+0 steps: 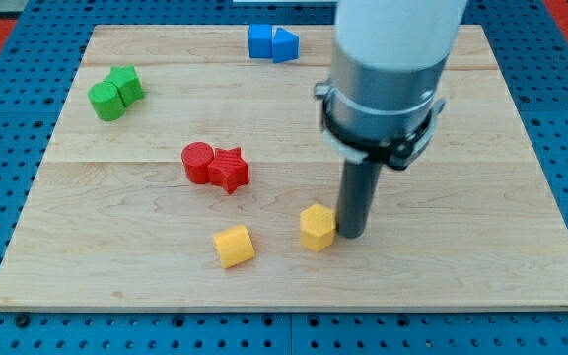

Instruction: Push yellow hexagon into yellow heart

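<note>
The yellow hexagon (317,226) lies on the wooden board, below its centre. The yellow heart (234,246) lies to its left and slightly lower, with a gap of about one block width between them. My tip (351,235) stands on the board right against the hexagon's right side. The rod rises from there into the large grey and white arm body (383,79), which covers the upper middle of the view.
A red cylinder (197,162) and a red star (229,169) touch each other above and left of the heart. Two green blocks (116,93) sit at the top left. Two blue blocks (271,43) sit at the top edge. The board's bottom edge (284,306) is near the yellow blocks.
</note>
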`<state>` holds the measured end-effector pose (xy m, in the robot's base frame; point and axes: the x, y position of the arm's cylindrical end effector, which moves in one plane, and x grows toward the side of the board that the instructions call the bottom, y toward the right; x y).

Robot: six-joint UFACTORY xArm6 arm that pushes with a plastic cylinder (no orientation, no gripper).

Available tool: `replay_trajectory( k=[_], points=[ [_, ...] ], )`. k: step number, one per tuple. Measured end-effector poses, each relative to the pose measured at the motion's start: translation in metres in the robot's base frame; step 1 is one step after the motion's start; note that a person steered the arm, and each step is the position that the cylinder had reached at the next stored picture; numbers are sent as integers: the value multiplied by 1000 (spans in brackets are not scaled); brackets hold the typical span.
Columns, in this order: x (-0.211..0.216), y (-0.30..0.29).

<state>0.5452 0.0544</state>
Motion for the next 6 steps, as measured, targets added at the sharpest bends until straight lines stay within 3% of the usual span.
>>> replay_trajectory(
  k=[1, 2, 3, 4, 6],
  points=[
    [8, -21],
    [-20, -5],
    [-32, -37],
    [-13, -85],
    [-13, -80]
  ],
)
